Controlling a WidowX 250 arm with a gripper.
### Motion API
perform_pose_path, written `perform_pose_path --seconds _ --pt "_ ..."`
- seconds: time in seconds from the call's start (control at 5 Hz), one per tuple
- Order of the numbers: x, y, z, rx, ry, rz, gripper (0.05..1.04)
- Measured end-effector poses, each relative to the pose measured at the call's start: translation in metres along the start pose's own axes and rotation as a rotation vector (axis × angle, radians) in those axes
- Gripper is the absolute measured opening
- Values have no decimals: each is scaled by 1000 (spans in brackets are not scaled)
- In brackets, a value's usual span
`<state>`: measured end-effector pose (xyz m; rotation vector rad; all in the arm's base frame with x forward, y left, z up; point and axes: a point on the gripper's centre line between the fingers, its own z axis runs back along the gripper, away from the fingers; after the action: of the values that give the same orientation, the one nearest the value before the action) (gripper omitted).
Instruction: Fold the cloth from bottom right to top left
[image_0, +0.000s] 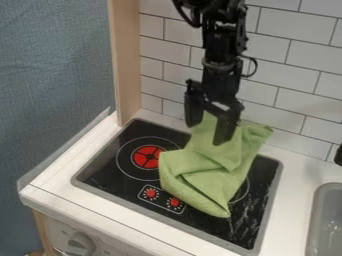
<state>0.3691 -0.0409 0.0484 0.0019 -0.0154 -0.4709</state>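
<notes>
The black gripper (206, 133) hangs over the upper part of the stove with its two fingers spread apart. Below and behind it lies the green cloth (210, 172), crumpled and partly folded over itself on the right half of the black cooktop. One part of the cloth rises into view between the fingers, and the right finger covers a little of it. Whether the fingers touch the fabric I cannot tell. The cloth's lowest corner points toward the front, right of the red knobs.
A red-centred burner (148, 157) is left of the cloth, with two red knobs (175, 202) in front. The tiled wall (290, 65) stands behind, a wooden post (125, 65) at the back left. A grey sink (324, 220) is at the right edge.
</notes>
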Motion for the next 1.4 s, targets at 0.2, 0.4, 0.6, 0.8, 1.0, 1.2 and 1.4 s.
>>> perform_pose_path --seconds 0.2,0.4,0.6,0.8,1.0,1.2,1.4 --pt "0 1 1 11 8 -127 999" --pt "-2 1 1 26 27 -253 999" --pt "-10 -12 3 50 38 -369 999" --pt "-22 -28 3 60 14 -456 999" --pt "-36 -33 -4 47 42 -470 999" --pt "-43 -47 -13 6 52 -484 999" --pt "-42 -54 -17 -9 38 -547 999"
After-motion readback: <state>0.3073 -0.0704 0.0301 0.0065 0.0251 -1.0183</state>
